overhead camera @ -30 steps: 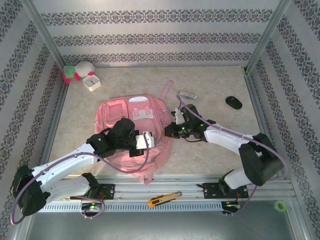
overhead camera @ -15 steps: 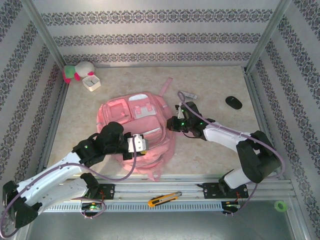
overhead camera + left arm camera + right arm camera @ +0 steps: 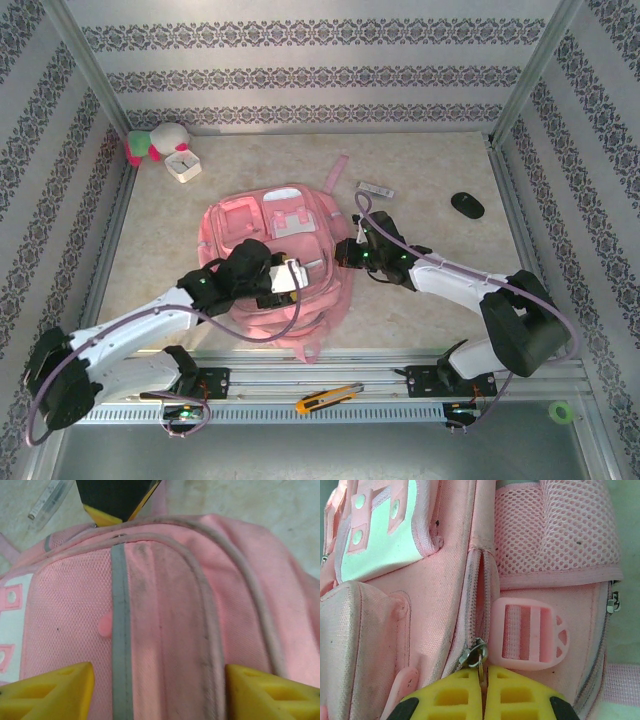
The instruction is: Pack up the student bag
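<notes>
Enclosure, three-sided, seen from above. Back wall (image 3: pixel 320 75): white paper with horizontal bands of dark floral damask pattern, alternating with plain stripes. Left wall (image 3: pixel 45 190) and right wall (image 3: pixel 595 170): same paper, bands running toward the far corners. Two corner posts, silver metal, slanting inward in the overhead view: left post (image 3: pixel 88 70), right post (image 3: pixel 535 70). Bench (image 3: pixel 420 170): pale beige top with faint marbled mottling, matte, edged on both sides by thin metal strips. Near edge: double aluminium rail (image 3: pixel 545 375) running the full width, with a white slotted strip (image 3: pixel 300 413) below it. Foreground: plain grey metal sheet (image 3: pixel 320 452). Lighting: even, diffuse, soft shadows only.
</notes>
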Robot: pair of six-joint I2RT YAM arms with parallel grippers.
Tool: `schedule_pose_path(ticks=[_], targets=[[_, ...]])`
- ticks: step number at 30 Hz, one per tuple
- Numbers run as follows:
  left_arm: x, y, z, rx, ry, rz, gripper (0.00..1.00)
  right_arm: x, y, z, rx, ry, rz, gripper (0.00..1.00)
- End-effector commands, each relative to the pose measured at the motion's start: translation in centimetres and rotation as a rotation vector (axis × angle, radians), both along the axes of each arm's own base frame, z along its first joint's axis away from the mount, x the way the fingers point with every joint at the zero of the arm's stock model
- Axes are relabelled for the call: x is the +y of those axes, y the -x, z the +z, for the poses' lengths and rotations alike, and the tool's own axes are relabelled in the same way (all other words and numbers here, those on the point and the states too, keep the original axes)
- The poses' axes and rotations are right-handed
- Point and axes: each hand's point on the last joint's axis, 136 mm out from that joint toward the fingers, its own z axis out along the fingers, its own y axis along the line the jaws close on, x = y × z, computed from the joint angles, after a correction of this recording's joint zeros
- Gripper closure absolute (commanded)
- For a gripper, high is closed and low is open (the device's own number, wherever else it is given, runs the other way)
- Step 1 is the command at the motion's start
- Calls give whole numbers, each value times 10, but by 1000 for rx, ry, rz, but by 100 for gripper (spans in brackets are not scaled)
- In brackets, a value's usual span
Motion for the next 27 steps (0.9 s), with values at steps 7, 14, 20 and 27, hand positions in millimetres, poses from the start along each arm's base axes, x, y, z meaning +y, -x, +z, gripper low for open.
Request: schedule_pose_path(ticks=[7, 14, 20, 27], targets=[[-4, -14, 26, 43, 144, -48, 100, -18, 0, 13, -50, -31, -115, 100], [18, 22, 31, 108, 134, -160, 100, -32, -6, 7, -44, -43, -95, 84], [22, 19, 51, 100, 249, -140, 100, -23, 4, 48, -320, 56, 160, 59], [22, 24, 58, 56, 280, -200, 100, -18, 29, 95, -689, 153, 439, 49]])
